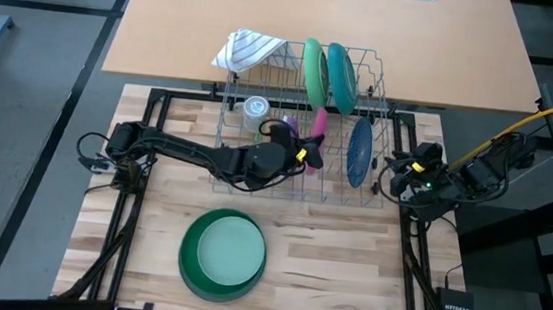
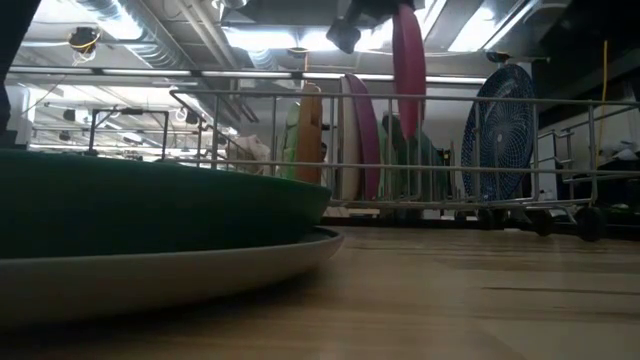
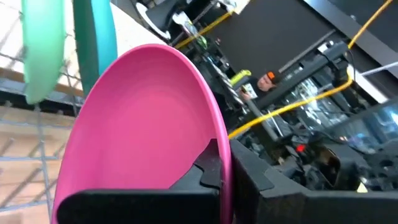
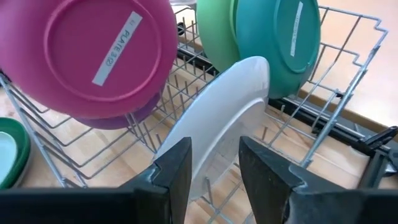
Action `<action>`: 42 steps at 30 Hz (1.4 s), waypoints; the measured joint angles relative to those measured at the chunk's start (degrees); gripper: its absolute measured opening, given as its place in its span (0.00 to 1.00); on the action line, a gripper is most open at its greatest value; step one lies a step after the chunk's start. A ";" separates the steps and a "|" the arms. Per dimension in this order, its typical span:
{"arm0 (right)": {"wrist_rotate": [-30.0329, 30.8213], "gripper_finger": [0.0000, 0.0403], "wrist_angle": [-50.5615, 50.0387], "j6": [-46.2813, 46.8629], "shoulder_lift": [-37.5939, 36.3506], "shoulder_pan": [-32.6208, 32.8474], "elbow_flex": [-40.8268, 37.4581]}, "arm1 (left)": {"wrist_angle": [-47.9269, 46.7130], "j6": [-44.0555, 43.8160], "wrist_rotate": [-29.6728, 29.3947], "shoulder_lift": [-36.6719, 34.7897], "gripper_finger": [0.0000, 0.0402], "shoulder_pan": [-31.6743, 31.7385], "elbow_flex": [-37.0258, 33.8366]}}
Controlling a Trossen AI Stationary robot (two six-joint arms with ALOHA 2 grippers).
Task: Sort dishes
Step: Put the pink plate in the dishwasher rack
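Dishes mostly stand on edge in the wire rack (image 1: 304, 127) at the tabletop's (image 1: 347, 272) far edge, middle. Pink plate (image 1: 318, 127) is upright over the rack's centre, clamped at its rim by the left end effector (image 1: 302, 155); in the left wrist view the dark fingers (image 3: 208, 171) pinch the plate's edge. Low view puts its lower edge above the rack's bottom rail, so it looks lifted rather than seated, can't confirm.

Just behind it, toward the far edge: green plate (image 1: 313, 68) and teal plate (image 1: 342, 76), side by side, upright. Blue plate (image 1: 358, 150) stands in the rack's right section, apart from the pink one. White plate (image 4: 214, 127) leans in the rack tines straight ahead of the right end effector (image 1: 402, 176); right fingers (image 4: 176, 168) are spread, nothing between them, not touching the plate. That arm sits at the tabletop's right edge, beside the rack. A purple plate (image 4: 118, 115) shows just behind the pink one in the right wrist view.

Near edge, left of centre: dark green bowl (image 1: 223, 254) flat on the tabletop, pale inside; low view shows it sitting on a pale plate (image 2: 170, 275).

Not dishes: clear glass (image 1: 256, 107) inside the rack's left part, striped cloth (image 1: 248, 50) draped over its far-left corner.
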 joint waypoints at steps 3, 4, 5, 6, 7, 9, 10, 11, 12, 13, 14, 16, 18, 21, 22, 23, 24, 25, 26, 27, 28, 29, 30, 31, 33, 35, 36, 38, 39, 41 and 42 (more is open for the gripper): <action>0.00 0.34 1.39 -0.06 0.03 0.00 0.00 | -0.09 -0.40 1.64 0.00 0.01 0.11 0.00; -0.02 0.34 1.71 -0.11 0.02 0.00 0.00 | 0.19 -0.53 1.68 0.24 0.01 0.13 0.00; 0.00 0.34 2.09 -0.18 0.01 0.00 0.00 | 0.39 -1.08 1.65 0.44 0.01 0.13 0.00; 0.01 0.34 2.38 -0.21 0.01 0.00 0.00 | 0.16 -1.65 1.72 0.59 0.01 0.17 0.00; 0.00 0.34 2.38 -0.21 0.03 0.00 0.00 | -0.14 -2.28 1.74 0.82 0.01 0.20 -0.02; 0.00 0.34 2.38 -0.23 0.01 0.02 0.00 | -0.06 -2.96 1.72 1.50 0.01 0.32 -0.02; 0.00 0.34 2.36 -0.23 0.01 0.00 0.00 | -0.22 -3.12 1.78 1.64 0.01 0.44 -0.05; 0.00 0.34 2.36 -0.23 0.01 0.00 0.00 | -0.37 -3.24 1.80 1.79 0.01 0.48 -0.07; 0.00 0.34 2.36 -0.24 0.01 0.02 0.00 | 0.02 -3.27 1.71 2.17 0.01 0.55 -0.07; 0.00 0.34 2.37 -0.25 0.01 0.02 0.00 | 0.23 -3.30 1.71 2.29 0.01 0.76 -0.07; 0.00 0.34 2.36 -0.25 0.03 0.00 0.00 | -0.06 -3.58 1.69 2.38 0.01 0.90 -0.07; 0.00 0.34 2.36 -0.25 0.01 0.02 0.00 | -1.12 -4.54 1.72 2.45 0.02 1.35 -0.07; 0.00 0.34 2.39 -0.27 0.01 0.02 0.00 | -2.15 -4.93 1.69 2.45 0.02 1.86 -0.07; 0.00 0.34 2.42 -0.27 0.01 0.02 0.00 | -2.69 -4.86 1.71 2.45 0.02 2.49 -0.07; 0.00 0.34 2.45 -0.27 0.01 0.02 0.00 | -3.03 -5.17 1.71 2.45 0.03 2.67 -0.07; 0.00 0.34 2.45 -0.27 0.01 0.02 0.00 | -3.60 -5.21 1.77 2.45 0.03 2.79 -0.07; 0.00 0.34 2.48 -0.27 0.01 0.02 0.00 | -4.44 -5.22 1.77 2.45 0.03 2.88 -0.07; 0.00 0.34 2.52 -0.27 0.01 0.02 0.00 | -5.38 -5.28 1.85 2.45 0.03 3.02 -0.07; 0.00 0.34 2.53 -0.27 0.03 0.00 0.00 | -6.35 -5.56 1.90 2.45 0.03 3.06 -0.07; -0.02 0.34 2.53 -0.27 0.03 0.02 0.00 | -7.15 -5.83 1.98 2.45 0.03 3.06 -0.07; -0.07 0.34 2.53 -0.27 0.01 0.02 0.00 | -7.73 -6.11 2.02 2.45 0.03 3.06 -0.07; -0.23 0.34 2.53 -0.27 0.01 0.02 0.00 | -8.08 -6.28 2.00 2.45 0.03 3.06 -0.07; -0.46 0.34 2.53 -0.27 0.01 0.00 0.00 | -8.13 -6.15 2.00 2.45 0.03 3.06 -0.07; -0.59 0.34 2.53 -0.27 0.03 0.02 0.00 | -8.13 -5.78 2.00 2.45 0.03 3.06 -0.07; -1.07 0.34 2.54 -0.27 0.01 0.02 0.00 | -8.19 -4.60 2.02 2.45 0.03 3.06 -0.07; -1.49 0.34 2.53 -0.29 0.01 0.02 0.00 | -8.13 -3.75 2.00 2.45 0.04 3.04 -0.07; -1.51 0.34 2.55 -0.29 0.02 0.02 0.00 | -8.19 -3.17 1.95 2.45 0.05 3.02 -0.07; -1.51 0.34 2.56 -0.29 0.01 0.02 0.00 | -8.41 -1.93 1.62 2.45 0.08 3.04 -0.07; -1.51 0.34 2.56 -0.29 0.01 0.02 0.00 | -8.52 -1.10 1.44 2.45 0.11 3.05 -0.07; -1.51 0.34 2.56 -0.29 0.03 0.01 0.00 | -8.75 0.11 1.39 2.45 0.16 3.14 -0.07; -1.51 0.34 2.56 -0.27 0.01 0.02 0.00 | -8.92 0.54 1.41 2.45 0.18 3.23 -0.07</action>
